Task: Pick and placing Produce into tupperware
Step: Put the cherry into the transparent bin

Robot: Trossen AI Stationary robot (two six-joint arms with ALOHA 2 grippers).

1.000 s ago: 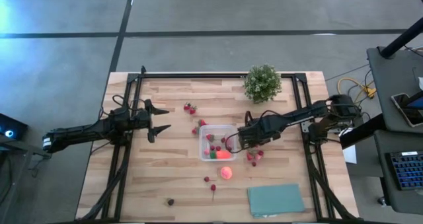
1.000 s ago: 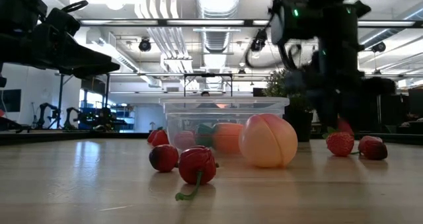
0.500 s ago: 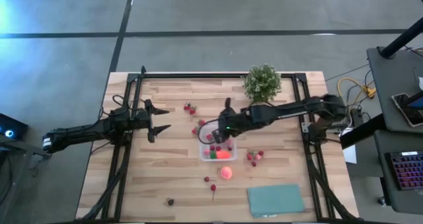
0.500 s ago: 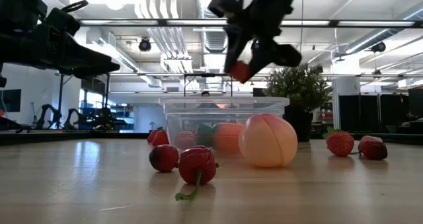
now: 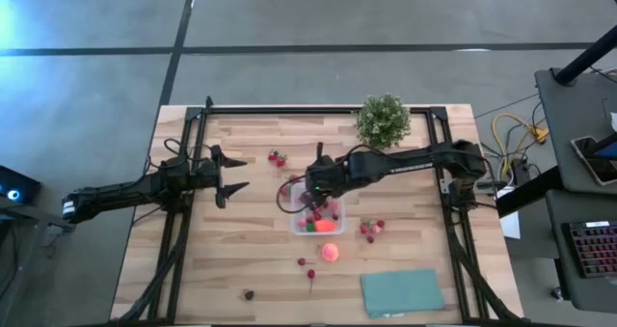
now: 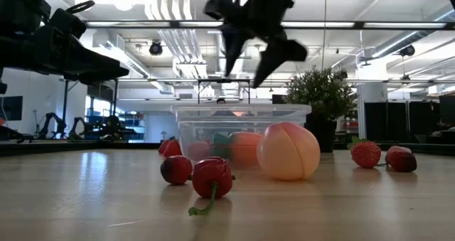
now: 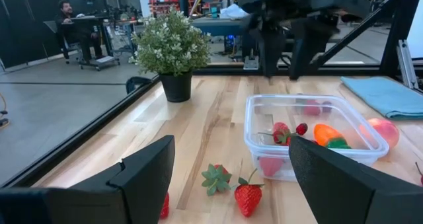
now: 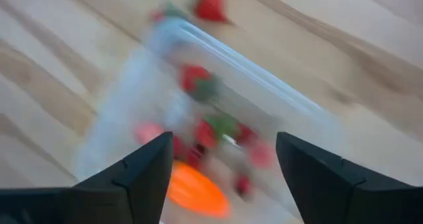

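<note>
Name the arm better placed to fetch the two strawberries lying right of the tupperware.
Right. Its gripper hangs open above the tupperware, beside those strawberries; the left gripper waits across the table.

Above tupperware (image 5: 317, 209): taken by right gripper (image 5: 313, 185), fingers spread, nothing held, hanging over the far-left corner.
Left of tupperware: strawberries at the far-left corner, then bare wood up to left gripper (image 5: 231, 176), jaws apart, parked well clear.
Far side: potted plant (image 5: 383, 121) blocks far-right approach; strawberries (image 5: 278, 158) on far-left boards.
Near side: peach (image 5: 331, 253) just beside the wall; loose berries (image 5: 371, 229) left; teal cloth (image 5: 402, 291) at near-right corner.
</note>
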